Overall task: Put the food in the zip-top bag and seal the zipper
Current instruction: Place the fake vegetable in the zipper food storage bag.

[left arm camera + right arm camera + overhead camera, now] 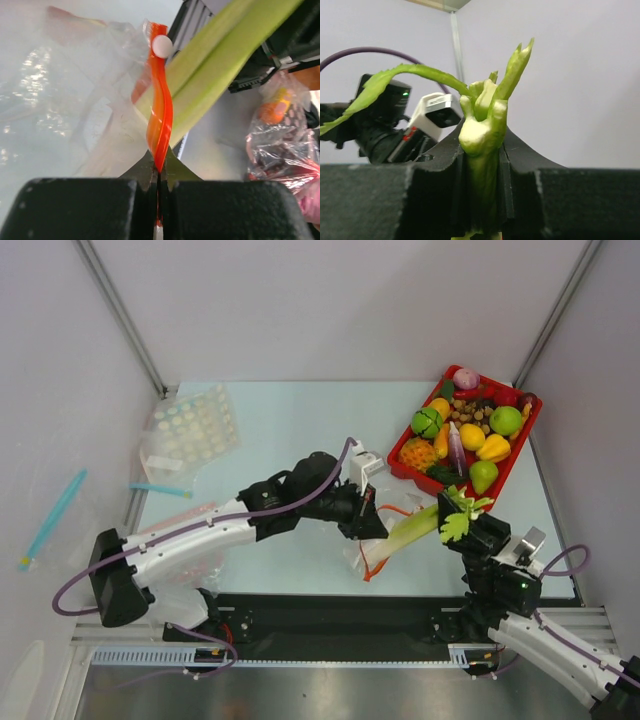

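My left gripper [159, 172] is shut on the red-orange zipper [160, 120] of the clear zip-top bag [100, 125], holding the mouth up off the table. A white slider [162, 45] sits at the strip's far end. The celery [405, 532] lies slanted, its white stalk end inside the bag's mouth [372, 556]. My right gripper [482, 150] is shut on the celery's green leaf end [482, 125], and leaves fan out above the fingers. In the top view the left gripper [368, 512] and right gripper [465, 525] stand at either end of the celery. A green pear [483, 476] rests in the red tray.
The red tray [532, 425] at the back right holds several toy fruits and vegetables. On the left lie other clear bags: one with pale discs [190, 430], one with a blue strip [160, 490], and one under the left arm [185, 540]. A filled bag [280, 145] lies well away from the celery.
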### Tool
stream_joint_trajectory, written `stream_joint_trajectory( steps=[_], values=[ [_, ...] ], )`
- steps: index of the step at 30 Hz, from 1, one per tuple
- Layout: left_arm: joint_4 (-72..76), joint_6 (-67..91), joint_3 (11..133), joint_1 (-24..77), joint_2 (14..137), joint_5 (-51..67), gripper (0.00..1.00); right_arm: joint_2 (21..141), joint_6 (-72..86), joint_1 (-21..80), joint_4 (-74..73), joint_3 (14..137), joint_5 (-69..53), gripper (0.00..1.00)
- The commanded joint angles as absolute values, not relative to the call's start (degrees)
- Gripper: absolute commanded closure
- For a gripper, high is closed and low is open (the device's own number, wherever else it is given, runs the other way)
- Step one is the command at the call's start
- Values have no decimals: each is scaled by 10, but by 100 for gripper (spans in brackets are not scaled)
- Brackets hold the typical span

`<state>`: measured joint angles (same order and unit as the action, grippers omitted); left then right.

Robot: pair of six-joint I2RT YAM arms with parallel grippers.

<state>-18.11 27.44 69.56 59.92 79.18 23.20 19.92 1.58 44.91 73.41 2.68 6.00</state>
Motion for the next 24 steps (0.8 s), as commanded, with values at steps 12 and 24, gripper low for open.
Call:
stream_joint_trajectory(
  steps=[12, 24],
  values=[
    [-88, 349, 632, 584, 738, 152, 100, 152, -15, 451, 881, -24, 414, 100],
    [-41, 450, 607, 642, 729, -54, 100, 185, 136, 456, 693, 55, 540, 100]
  ],
)
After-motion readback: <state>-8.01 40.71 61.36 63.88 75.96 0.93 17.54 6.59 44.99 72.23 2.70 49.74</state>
